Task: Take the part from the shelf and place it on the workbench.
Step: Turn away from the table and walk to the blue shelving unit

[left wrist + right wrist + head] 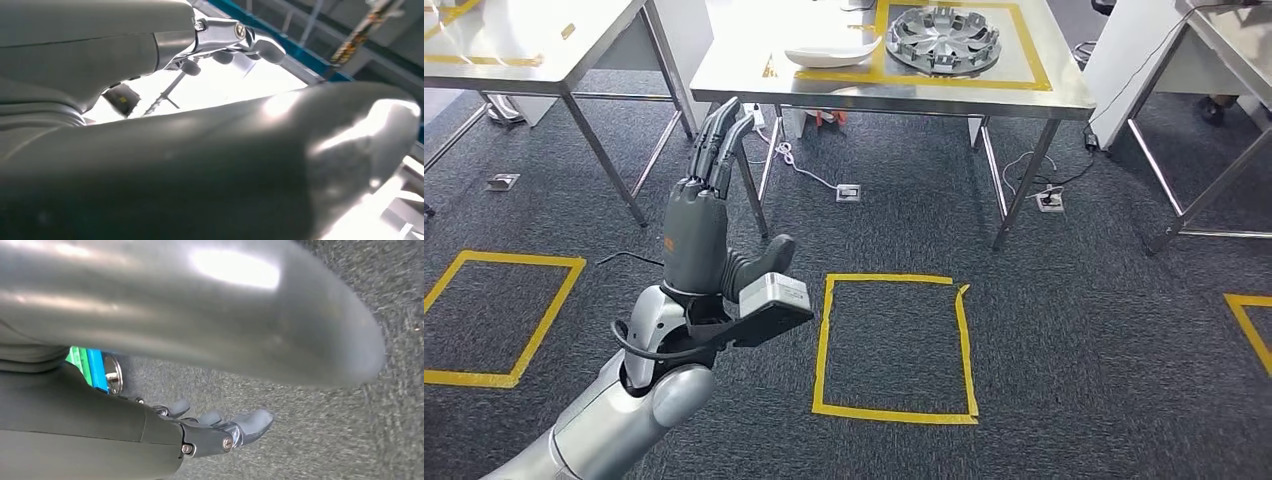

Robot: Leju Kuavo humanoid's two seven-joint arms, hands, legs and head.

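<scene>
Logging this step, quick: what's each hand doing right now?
Left hand: open, raised, fingers straight, holding nothing.
Right hand: open, holding nothing.

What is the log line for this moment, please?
left hand: raised, empty | right hand: empty, over carpet | wheel cover: on workbench

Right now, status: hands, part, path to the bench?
Left hand raised, fingers straight, holding nothing. Right hand hanging over the carpet, holding nothing. Wheel cover and white part on workbench. Carpet ahead bare.

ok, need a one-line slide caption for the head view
Left hand raised, open and empty, facing a steel workbench where a wheel cover and a white part lie.
</scene>
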